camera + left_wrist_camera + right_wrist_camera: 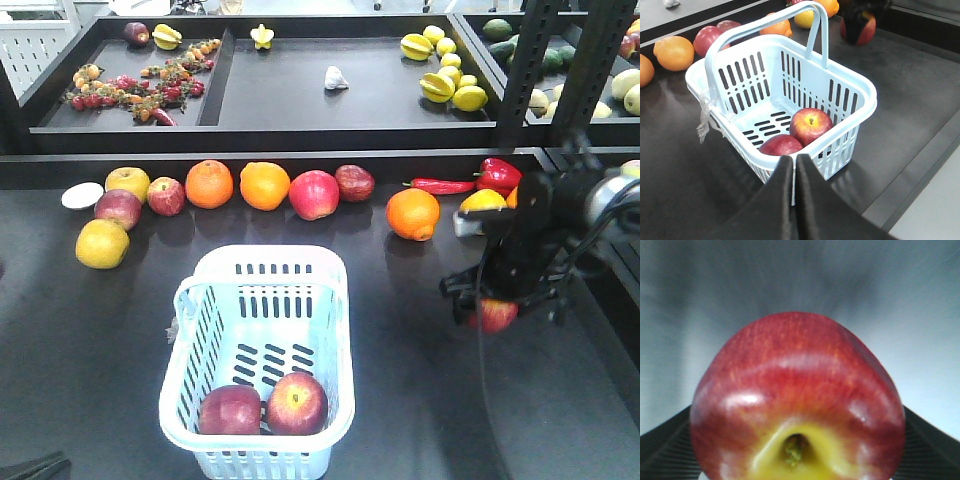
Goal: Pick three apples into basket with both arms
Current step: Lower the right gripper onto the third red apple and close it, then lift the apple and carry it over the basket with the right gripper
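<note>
Left gripper (792, 165): nearest the left wrist camera, its two dark fingers pressed together with nothing between them, poised just in front of the basket's near wall.
Basket (190, 310): pale blue, slotted, standing on the dark table; in the left wrist view its handle (765, 25) arches over the open top.
Apples already in: two red apples lie side by side on the basket floor, one darker (230, 410), one with yellow streaks and its stem up (296, 402). They are touching or nearly so.
Third apple (497, 315): off to the basket's right, apart from it and seemingly lifted off the table, though contact cannot be ruled out; the right wrist view is filled by it, stem hollow toward the lens.
Right gripper (500, 300): black jaws clamped on that apple, one finger either side.
Step in hand: carrying the last apple across to the basket, as I judge it.
Doing it well: keep the grip firm, travel high enough to pass the rim, and approach from the side clear of the handle. Lower over the bare part of the floor, not onto the two apples, and release low so it does not bounce.
Left arm's part: best kept out of the drop path.
Farther back: a row of oranges (209, 184), more apples and a red pepper (498, 176) along the table's rear edge; leave them alone.
</note>
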Controlling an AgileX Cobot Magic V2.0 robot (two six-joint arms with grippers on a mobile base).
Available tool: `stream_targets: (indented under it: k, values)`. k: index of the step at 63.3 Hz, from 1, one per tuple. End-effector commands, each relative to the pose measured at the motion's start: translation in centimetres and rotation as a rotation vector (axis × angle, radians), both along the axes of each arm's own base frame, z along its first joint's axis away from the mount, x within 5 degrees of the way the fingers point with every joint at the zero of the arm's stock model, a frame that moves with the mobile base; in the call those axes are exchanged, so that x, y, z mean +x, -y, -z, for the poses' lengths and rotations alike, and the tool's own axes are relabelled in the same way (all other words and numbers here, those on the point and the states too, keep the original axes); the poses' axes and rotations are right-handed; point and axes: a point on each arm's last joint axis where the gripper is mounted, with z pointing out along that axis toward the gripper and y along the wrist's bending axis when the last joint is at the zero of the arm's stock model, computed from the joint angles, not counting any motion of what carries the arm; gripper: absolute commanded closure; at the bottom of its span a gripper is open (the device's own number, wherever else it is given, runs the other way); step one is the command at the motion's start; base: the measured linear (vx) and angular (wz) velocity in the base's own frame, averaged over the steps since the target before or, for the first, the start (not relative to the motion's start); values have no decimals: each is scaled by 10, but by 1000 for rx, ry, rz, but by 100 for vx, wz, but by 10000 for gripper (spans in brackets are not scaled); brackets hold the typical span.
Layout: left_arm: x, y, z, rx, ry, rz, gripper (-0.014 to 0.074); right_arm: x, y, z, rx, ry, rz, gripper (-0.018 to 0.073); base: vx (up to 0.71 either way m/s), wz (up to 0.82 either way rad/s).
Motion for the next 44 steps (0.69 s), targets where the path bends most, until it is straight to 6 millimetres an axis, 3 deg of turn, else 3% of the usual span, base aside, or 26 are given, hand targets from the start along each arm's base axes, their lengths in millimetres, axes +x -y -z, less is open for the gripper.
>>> stream_targets:
  k: [1,14,33,44]
  values:
    - [3,1,-15,-64,63,-14,602,-6,-1,-57,26,130,-25,238,0,0]
    - [3,1,-15,-64,63,-14,602,-37,-2,-93,84,239,-35,238,0,0]
    - [3,1,-15,-64,63,-14,602,-104,-8,-142,191,354,-144,238,0,0]
    - [3,1,-15,-64,63,-14,602,-142,-36,-168,227,405,-298,238,0,0]
